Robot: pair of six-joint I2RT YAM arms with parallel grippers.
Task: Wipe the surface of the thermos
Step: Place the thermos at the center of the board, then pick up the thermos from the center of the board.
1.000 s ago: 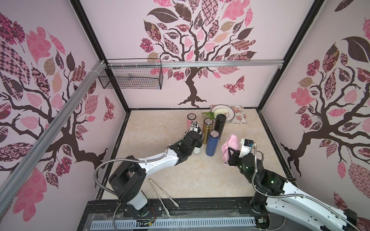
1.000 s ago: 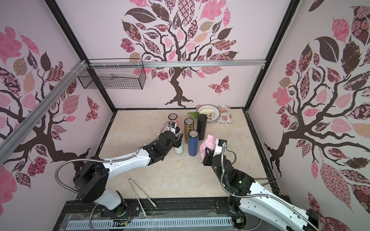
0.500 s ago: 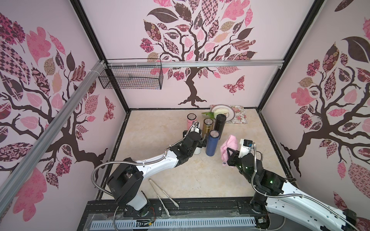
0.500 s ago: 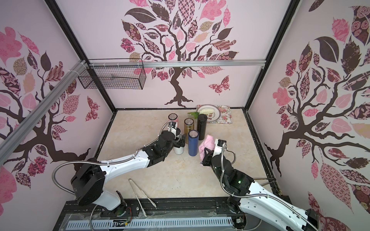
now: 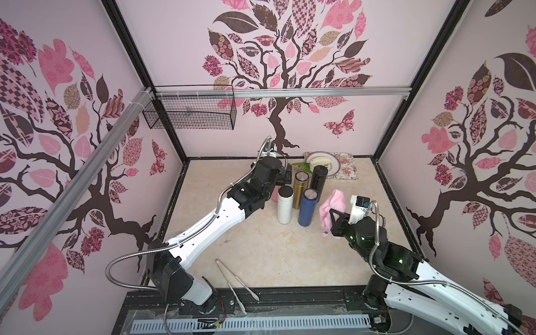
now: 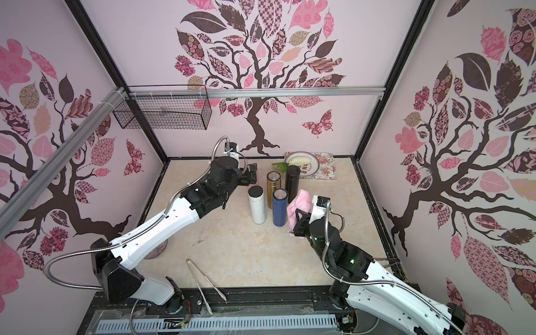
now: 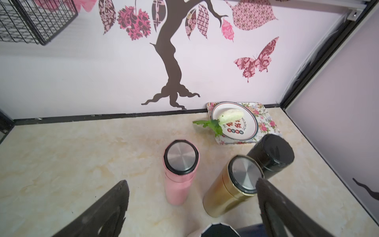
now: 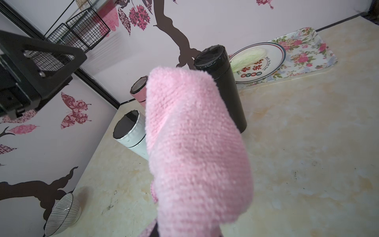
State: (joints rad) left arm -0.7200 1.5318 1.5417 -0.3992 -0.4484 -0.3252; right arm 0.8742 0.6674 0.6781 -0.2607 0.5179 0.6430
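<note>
Although the fabric hides its fingertips in the wrist view, the right hand [image 5: 333, 221] is pressed together on a pink cloth [image 5: 333, 206], which stands up above it in a bunched fold. Just to the left of that cloth stands a blue thermos [image 5: 308, 209], upright, with its long axis vertical. Whether cloth and flask touch cannot be told. Past it, 4 more flasks stand upright in a tight group on the worktop [image 5: 261, 246]: a white thermos [image 5: 284, 208], a gold thermos [image 5: 299, 189], a black thermos [image 5: 318, 181] and a pink thermos [image 7: 180, 174]. The left hand [image 7: 191, 181] hangs spread wide and empty above the rear of the group, over the pink and gold lids.

The right hand is nearer the blue thermos, so the wipe probably falls to it, pressing leftward and running down the side. Which flask is meant is not certain.

Compared with 1 second ago, the left hand has opened and lifted away from the white thermos, which now stands free. The right hand and cloth have hardly shifted.
</note>
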